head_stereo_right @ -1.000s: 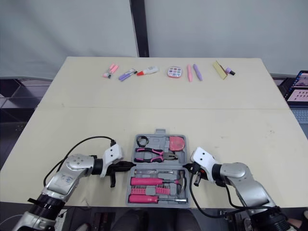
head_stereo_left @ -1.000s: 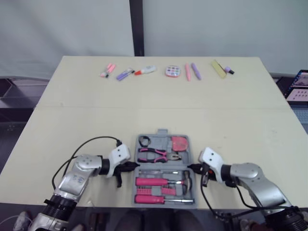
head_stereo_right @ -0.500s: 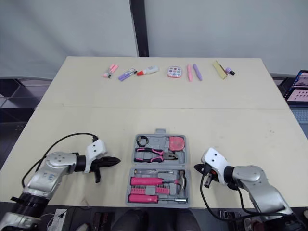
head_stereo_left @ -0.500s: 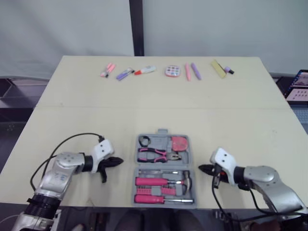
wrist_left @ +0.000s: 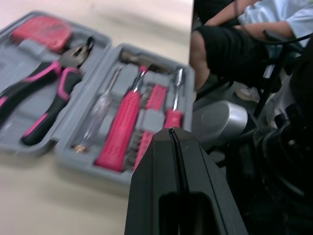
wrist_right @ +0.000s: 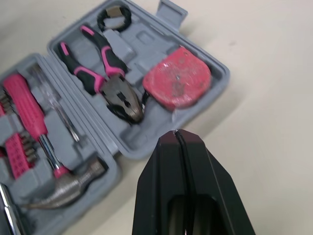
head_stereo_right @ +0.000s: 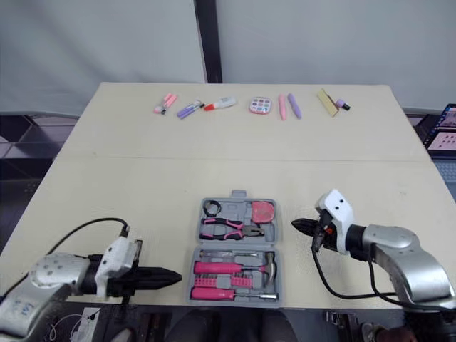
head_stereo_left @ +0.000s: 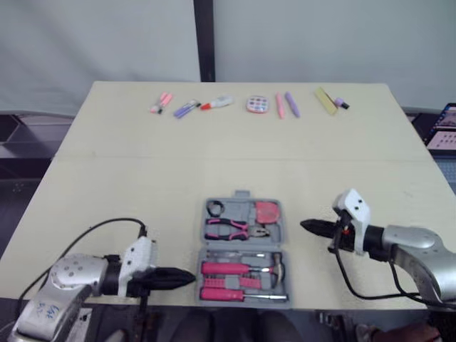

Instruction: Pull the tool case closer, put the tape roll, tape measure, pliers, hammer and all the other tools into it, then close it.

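Observation:
The grey tool case (head_stereo_left: 241, 244) lies open near the table's front edge. Its far half holds the black tape roll (head_stereo_left: 214, 209), the pink-handled pliers (head_stereo_left: 231, 229) and the red tape measure (head_stereo_left: 266, 211). Its near half holds the hammer (head_stereo_left: 275, 266) and pink screwdrivers (head_stereo_left: 225, 269). My left gripper (head_stereo_left: 188, 278) is shut and empty, raised above the front edge, pointing at the case from its left. My right gripper (head_stereo_left: 304, 225) is shut and empty, a short way right of the case. The right wrist view looks over shut fingers (wrist_right: 166, 161) at the pliers (wrist_right: 110, 81) and tape measure (wrist_right: 177, 78).
Several pens, markers and a round palette (head_stereo_left: 256, 105) line the table's far edge, with a yellow block (head_stereo_left: 324, 101) at the right. A laptop (head_stereo_left: 442, 128) stands off the table's right side. A seated person (wrist_left: 234, 44) appears beyond the front edge in the left wrist view.
Both grippers have drawn away from the case's sides: the left up and back toward the front edge, the right out to the right and farther up the table. The case has stayed put.

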You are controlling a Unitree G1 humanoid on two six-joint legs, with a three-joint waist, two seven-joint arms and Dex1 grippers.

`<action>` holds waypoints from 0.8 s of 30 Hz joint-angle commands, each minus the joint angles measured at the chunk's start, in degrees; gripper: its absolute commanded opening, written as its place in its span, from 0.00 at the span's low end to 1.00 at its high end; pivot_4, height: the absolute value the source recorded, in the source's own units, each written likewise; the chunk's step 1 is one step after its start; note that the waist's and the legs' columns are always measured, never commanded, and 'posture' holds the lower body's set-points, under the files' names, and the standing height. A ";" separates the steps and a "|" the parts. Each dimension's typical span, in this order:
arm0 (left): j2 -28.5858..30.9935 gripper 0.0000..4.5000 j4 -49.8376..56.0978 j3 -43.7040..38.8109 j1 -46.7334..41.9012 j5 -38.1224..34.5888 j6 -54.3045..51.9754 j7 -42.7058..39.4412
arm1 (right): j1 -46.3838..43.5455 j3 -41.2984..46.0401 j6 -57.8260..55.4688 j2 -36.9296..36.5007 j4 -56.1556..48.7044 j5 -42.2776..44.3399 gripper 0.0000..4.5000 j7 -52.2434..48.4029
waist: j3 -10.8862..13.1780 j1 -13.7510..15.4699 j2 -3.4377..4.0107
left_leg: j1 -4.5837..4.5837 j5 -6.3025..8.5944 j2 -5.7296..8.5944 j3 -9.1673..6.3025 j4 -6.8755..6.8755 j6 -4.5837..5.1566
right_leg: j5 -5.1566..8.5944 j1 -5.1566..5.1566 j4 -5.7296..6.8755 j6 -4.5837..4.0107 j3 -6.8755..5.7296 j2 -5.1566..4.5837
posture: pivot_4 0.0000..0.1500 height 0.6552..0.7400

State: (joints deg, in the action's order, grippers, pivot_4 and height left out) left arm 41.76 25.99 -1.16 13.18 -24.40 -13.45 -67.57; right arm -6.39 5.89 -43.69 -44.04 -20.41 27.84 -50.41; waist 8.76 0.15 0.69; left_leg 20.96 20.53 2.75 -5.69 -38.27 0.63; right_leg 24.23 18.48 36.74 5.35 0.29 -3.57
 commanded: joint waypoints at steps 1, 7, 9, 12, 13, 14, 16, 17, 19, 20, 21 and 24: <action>-1.53 0.00 -2.57 3.09 0.25 4.06 7.50 0.21 | -3.25 0.05 -5.73 -0.02 0.06 3.52 0.06 0.63 | 0.00 -0.01 0.00 | 0.05 0.00 0.00 -0.02 -0.02 0.00 | 0.00 0.03 0.01 0.00 0.00 0.01 | 1.00 0.92; -5.01 0.00 -8.90 8.70 -2.58 10.18 14.89 2.48 | -10.79 0.18 -17.20 0.28 5.50 7.11 0.62 2.27 | 0.03 -0.15 0.05 | 0.09 -0.01 0.01 0.01 -0.04 0.03 | 0.00 0.07 0.05 0.00 -0.05 0.03 | 1.00 0.92; -5.45 0.00 -9.81 9.87 -2.89 10.76 15.56 2.87 | -12.25 0.81 -19.50 1.16 7.57 7.86 0.84 3.28 | 0.03 -0.17 0.05 | 0.09 -0.01 0.01 0.02 -0.04 0.02 | 0.00 0.11 0.12 0.00 -0.05 0.04 | 1.00 0.92; -5.62 0.00 -10.42 11.52 -3.34 11.50 15.76 3.25 | -13.59 1.03 -21.79 2.43 10.17 8.41 1.00 4.55 | 0.03 -0.19 0.05 | 0.09 -0.01 0.01 0.01 -0.04 0.03 | 0.00 0.11 0.16 0.00 -0.05 0.04 | 1.00 0.92; -5.61 0.00 -10.54 11.79 -3.44 11.52 15.62 3.45 | -14.02 0.86 -22.61 2.74 10.82 8.39 1.00 5.05 | 0.03 -0.21 0.05 | 0.08 -0.01 0.01 0.02 -0.04 0.03 | 0.00 0.11 0.18 0.00 -0.05 0.04 | 1.00 0.92; -5.54 0.00 -10.70 12.15 -3.63 11.64 15.34 3.60 | -14.48 0.70 -23.17 3.24 11.57 8.29 1.00 5.62 | 0.03 -0.21 0.05 | 0.09 -0.01 0.01 0.02 -0.04 0.03 | 0.00 0.12 0.20 0.00 -0.05 0.03 | 1.00 0.92; -5.29 0.00 -10.85 12.77 -4.01 11.90 14.84 3.80 | -15.27 0.14 -24.20 4.10 12.86 8.03 1.00 6.65 | 0.03 -0.22 0.05 | 0.08 -0.01 0.01 0.01 -0.05 0.03 | 0.00 0.13 0.21 0.00 -0.05 0.03 | 1.00 0.92; -5.12 0.00 -10.85 13.10 -4.20 12.04 14.42 3.86 | -15.69 -0.19 -24.13 4.66 13.66 7.72 1.00 7.08 | 0.03 -0.23 0.05 | 0.09 -0.01 0.01 0.01 -0.06 0.03 | 0.00 0.13 0.21 0.00 -0.05 0.03 | 1.00 0.92; -4.91 0.00 -10.75 13.49 -4.50 12.00 13.57 4.18 | -16.90 -0.14 -24.91 6.01 15.39 7.80 1.00 8.02 | 0.03 -0.24 0.05 | 0.08 -0.02 0.01 0.02 -0.06 0.03 | 0.00 0.13 0.22 0.00 -0.05 0.03 | 1.00 0.92; -4.86 0.00 -10.71 13.59 -4.65 11.95 13.28 4.33 | -17.56 -0.08 -25.10 6.71 16.35 7.85 1.00 8.42 | 0.03 -0.27 0.05 | 0.08 -0.02 0.01 0.01 -0.06 0.03 | 0.00 0.13 0.23 0.00 -0.05 0.03 | 1.00 0.92; -4.81 0.00 -10.67 13.75 -4.79 12.01 12.97 4.47 | -18.20 -0.10 -25.25 7.31 17.30 7.82 1.00 8.76 | 0.03 -0.28 0.06 | 0.08 -0.02 0.01 0.01 -0.06 0.03 | 0.00 0.14 0.25 0.00 -0.05 0.03 | 1.00 0.92; -4.83 0.00 -10.72 14.45 -5.49 12.16 11.48 4.99 | -20.04 -1.05 -24.60 8.95 20.39 6.69 1.00 9.58 | 0.03 -0.35 0.07 | 0.07 -0.02 0.01 0.01 -0.06 0.02 | 0.00 0.15 0.28 0.00 -0.05 0.04 | 1.00 0.92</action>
State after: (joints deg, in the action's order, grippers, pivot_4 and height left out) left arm 36.75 14.81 12.62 7.57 -12.50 -1.51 -63.01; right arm -25.62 4.77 -68.78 -35.13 -0.32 34.60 -41.57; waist 8.79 -0.20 0.76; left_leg 21.03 20.51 2.76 -5.68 -38.33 0.65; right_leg 24.23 18.64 37.03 5.35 0.24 -3.54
